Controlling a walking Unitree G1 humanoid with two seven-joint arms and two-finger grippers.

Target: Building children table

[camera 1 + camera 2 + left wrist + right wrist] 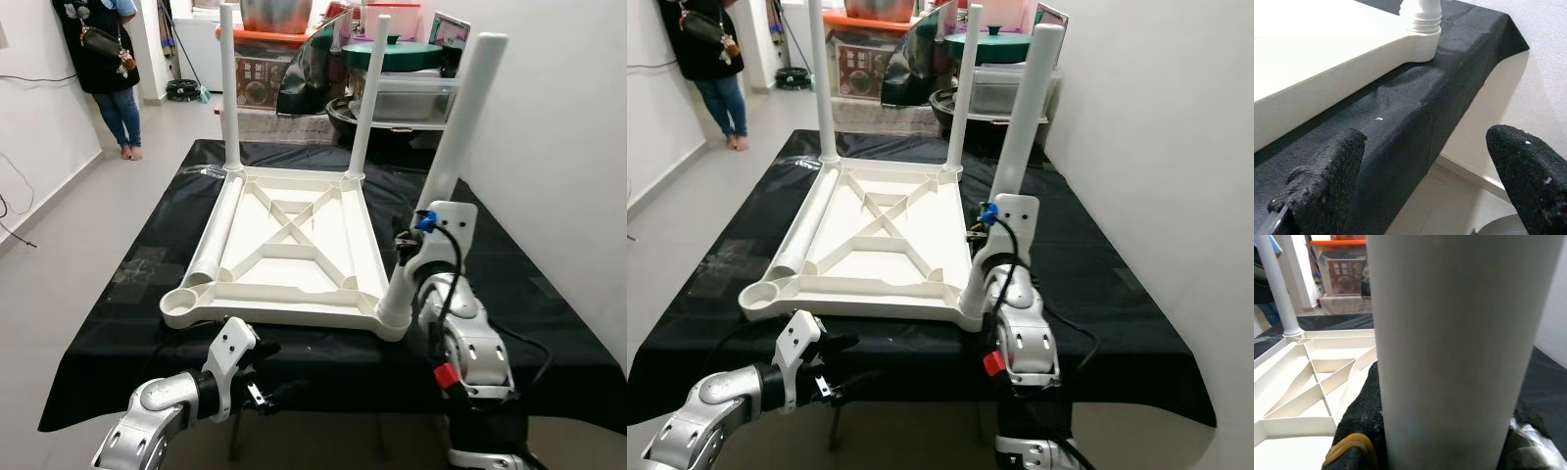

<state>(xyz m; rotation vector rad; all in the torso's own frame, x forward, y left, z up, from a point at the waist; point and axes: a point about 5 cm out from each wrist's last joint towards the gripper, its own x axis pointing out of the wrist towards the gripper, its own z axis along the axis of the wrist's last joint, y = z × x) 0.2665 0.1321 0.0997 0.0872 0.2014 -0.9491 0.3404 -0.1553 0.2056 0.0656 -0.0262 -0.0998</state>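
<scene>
Black-clothed table (118, 323) under an upturned white children table (284, 250).

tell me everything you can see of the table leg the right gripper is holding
The table leg is a plain white tube, plastic by its look, with a ribbed base. It stands tilted in the near right corner socket of the upturned white tabletop, leaning away from it. The right gripper is shut around its lower part.

The person (106, 59) by the wall is cut off at the shoulders; the right claw's fingertips (1359, 426) vanish behind the table leg (1454, 347).
</scene>
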